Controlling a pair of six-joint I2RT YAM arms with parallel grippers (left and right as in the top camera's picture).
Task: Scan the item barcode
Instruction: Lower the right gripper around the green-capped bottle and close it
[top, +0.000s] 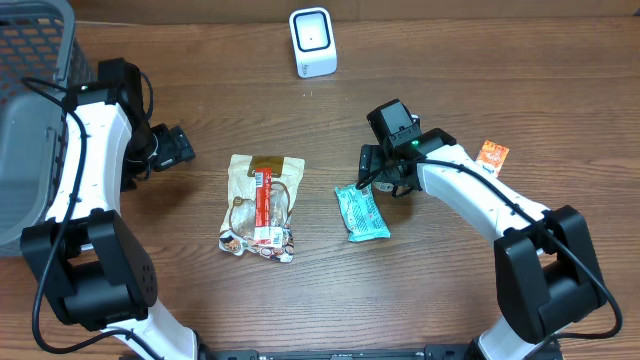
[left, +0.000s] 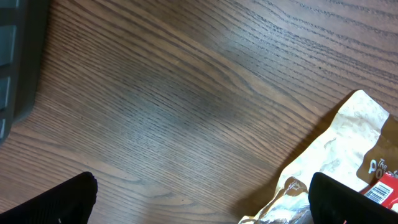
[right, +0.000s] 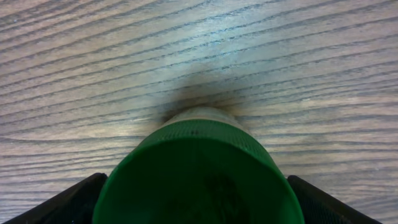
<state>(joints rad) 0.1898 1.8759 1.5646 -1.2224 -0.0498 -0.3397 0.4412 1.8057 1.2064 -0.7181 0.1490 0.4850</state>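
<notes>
A bottle with a green cap (right: 198, 174) stands upright on the wooden table, seen from above in the right wrist view. My right gripper (right: 198, 202) is straight over it, closed on the cap, with one finger (right: 74, 202) on each side. In the overhead view the right gripper (top: 384, 178) is just behind a teal packet (top: 362, 212). My left gripper (top: 176, 148) is open and holds nothing; in its wrist view the left gripper (left: 202, 202) spans bare wood, its right finger beside a tan snack bag (left: 348, 143). The white scanner (top: 313, 42) stands at the back centre.
The tan snack bag (top: 262, 200) with a red bar on it lies mid-table, left of the teal packet. An orange packet (top: 491, 157) lies at the right. A grey mesh basket (top: 35, 110) fills the far left edge.
</notes>
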